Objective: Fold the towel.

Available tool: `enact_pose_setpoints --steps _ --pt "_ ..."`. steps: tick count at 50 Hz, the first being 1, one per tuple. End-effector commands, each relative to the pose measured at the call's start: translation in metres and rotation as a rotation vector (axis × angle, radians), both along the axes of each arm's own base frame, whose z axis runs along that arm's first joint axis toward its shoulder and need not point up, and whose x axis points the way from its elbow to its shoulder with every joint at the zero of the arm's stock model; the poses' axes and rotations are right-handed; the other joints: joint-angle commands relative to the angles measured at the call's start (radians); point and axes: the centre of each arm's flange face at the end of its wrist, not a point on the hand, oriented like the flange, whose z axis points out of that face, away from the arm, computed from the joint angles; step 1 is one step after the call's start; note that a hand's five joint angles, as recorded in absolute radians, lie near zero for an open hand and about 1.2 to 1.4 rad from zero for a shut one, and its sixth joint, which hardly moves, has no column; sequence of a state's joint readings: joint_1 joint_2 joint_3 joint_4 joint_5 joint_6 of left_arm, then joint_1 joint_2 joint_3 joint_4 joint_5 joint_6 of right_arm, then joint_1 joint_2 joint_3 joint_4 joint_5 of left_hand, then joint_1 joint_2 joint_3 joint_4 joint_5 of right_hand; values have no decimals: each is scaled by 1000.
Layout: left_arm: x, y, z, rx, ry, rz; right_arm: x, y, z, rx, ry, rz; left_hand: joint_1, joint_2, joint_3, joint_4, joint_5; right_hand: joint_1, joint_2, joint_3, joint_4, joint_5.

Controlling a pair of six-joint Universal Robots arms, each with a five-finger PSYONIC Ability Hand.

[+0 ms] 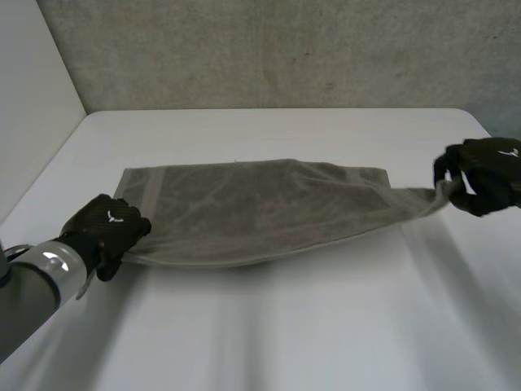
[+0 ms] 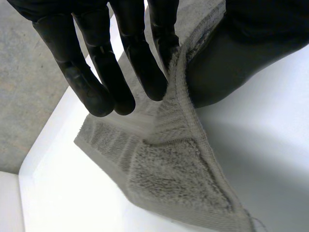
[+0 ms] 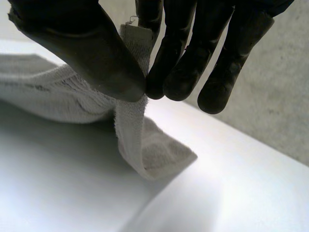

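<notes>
Fingers point(image 2: 145, 67) of the left hand point(image 1: 110, 228) are closed against its thumb point(image 2: 231, 63), pinching the near left corner of the towel point(image 1: 260, 208) along its banded edge. The right hand point(image 1: 484, 175) does likewise at the other end: in its wrist view the thumb point(image 3: 91, 53) presses a corner of cloth against the fingers point(image 3: 178, 58), and the loose tip hangs down onto the tabletop point(image 1: 285, 326).

One grey-brown towel lies across the middle of the white tabletop, stretched between the two hands. Its left part is spread broad and mostly flat, with the far left corner resting on the surface. Toward the right it narrows to a taut strip and rises off the tabletop into the right hand's pinch.

Around it there is one grey speckled wall point(image 1: 269, 49) behind the tabletop and one pale panel point(image 1: 32, 98) on the left side. The two hands are well apart, one at each end of the cloth.
</notes>
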State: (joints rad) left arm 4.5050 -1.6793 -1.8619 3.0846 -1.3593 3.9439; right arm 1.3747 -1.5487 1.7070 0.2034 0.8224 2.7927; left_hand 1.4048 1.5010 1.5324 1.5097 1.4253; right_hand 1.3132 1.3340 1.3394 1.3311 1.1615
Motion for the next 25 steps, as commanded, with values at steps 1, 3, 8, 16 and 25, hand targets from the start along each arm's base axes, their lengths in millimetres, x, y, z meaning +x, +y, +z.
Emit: enact_pose_setpoints --steps 1,3,8,16,25 --pt "1 27 30 2 83 -73 -30 8 17 61 117 -25 -8 -105 -136 -113 -204 83 62 57 65 60" --pt "0 31 38 0 107 -91 -29 12 21 76 129 -1 -8 -105 -136 -113 -204 83 62 57 65 60" --pt "-3 31 49 -5 170 -113 -24 21 28 76 176 77 -8 -105 -136 -113 -204 83 62 57 65 60" --pt "-13 -16 12 86 154 -98 -14 5 13 18 228 149 -8 -105 -136 -113 -204 83 62 57 65 60" --pt "-33 -84 -26 113 126 -84 42 -20 -26 45 377 235 -8 -105 -136 -113 -204 83 62 57 65 60"
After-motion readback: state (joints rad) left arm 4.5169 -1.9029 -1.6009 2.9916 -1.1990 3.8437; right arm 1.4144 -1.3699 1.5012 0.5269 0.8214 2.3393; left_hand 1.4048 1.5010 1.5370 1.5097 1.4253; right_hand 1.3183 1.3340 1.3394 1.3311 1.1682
